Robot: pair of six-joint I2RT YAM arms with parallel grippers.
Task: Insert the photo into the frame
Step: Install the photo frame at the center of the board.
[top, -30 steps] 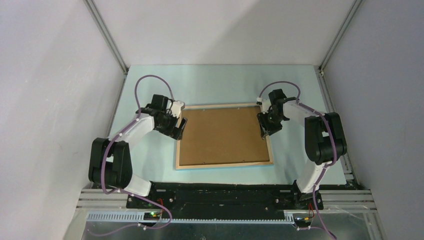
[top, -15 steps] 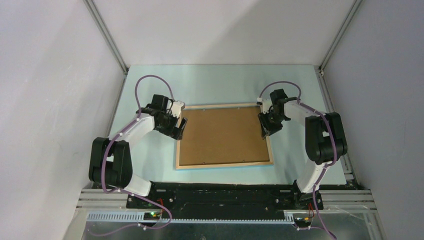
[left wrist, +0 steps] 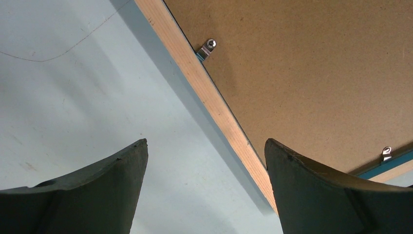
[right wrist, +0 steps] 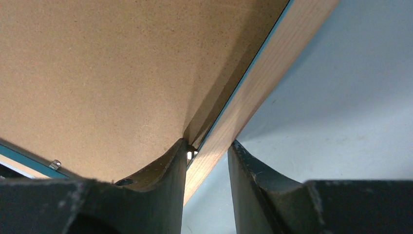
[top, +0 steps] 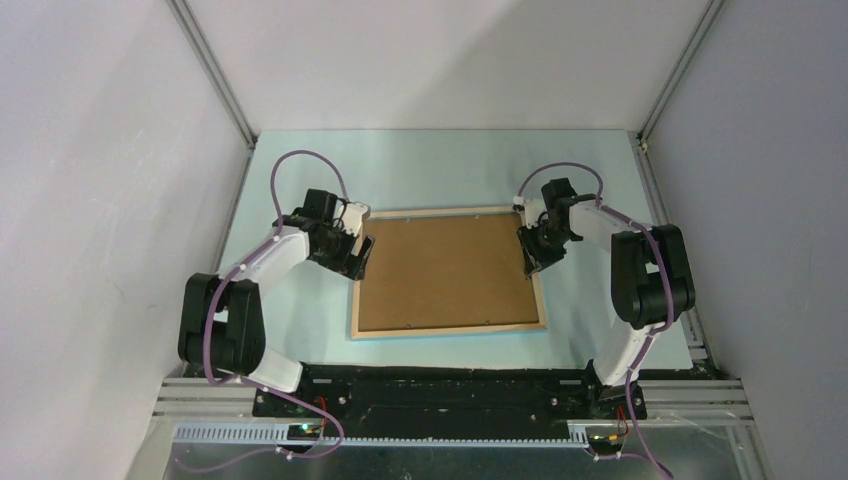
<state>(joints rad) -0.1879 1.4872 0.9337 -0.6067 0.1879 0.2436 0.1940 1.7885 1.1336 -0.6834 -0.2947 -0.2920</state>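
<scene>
Right wrist view: right hand (right wrist: 207, 153) has one finger on each side of the frame (right wrist: 272, 58), on its right-side rail. The inner finger rests on the backing board (right wrist: 122, 73) and the outer one is over the tabletop (right wrist: 341, 122). Both pads look to be against the wood, so I read it as a pinch on the rail. Can't tell how firm it is.

Left hand (left wrist: 204, 144) is wide open and holds nothing. It's poised over the left rail, which runs between its fingers. Can't tell its height above the rail.

The frame lies face down mid-tabletop with the light wood up, and a blue edge just shows.

Risks:
- The rail is thin and the bite is shallow. Lifting from that one side could let it slip out or pivot on the far edge.
- The inner fingertip sits right by a small metal tab at the board edge. It could snag or bend the tab, or pry the board up.
- With only one hand gripping, the frame may skid or twist across the tabletop instead of rising.
- Tabs (left wrist: 208, 46) look set over the board. If any is loose, tilting could drop the board out.

Contents: the frame holds the brown board, flush inside the rails. The photo isn't visible in any view. Can't tell whether it's under the board or not loaded yet.
</scene>
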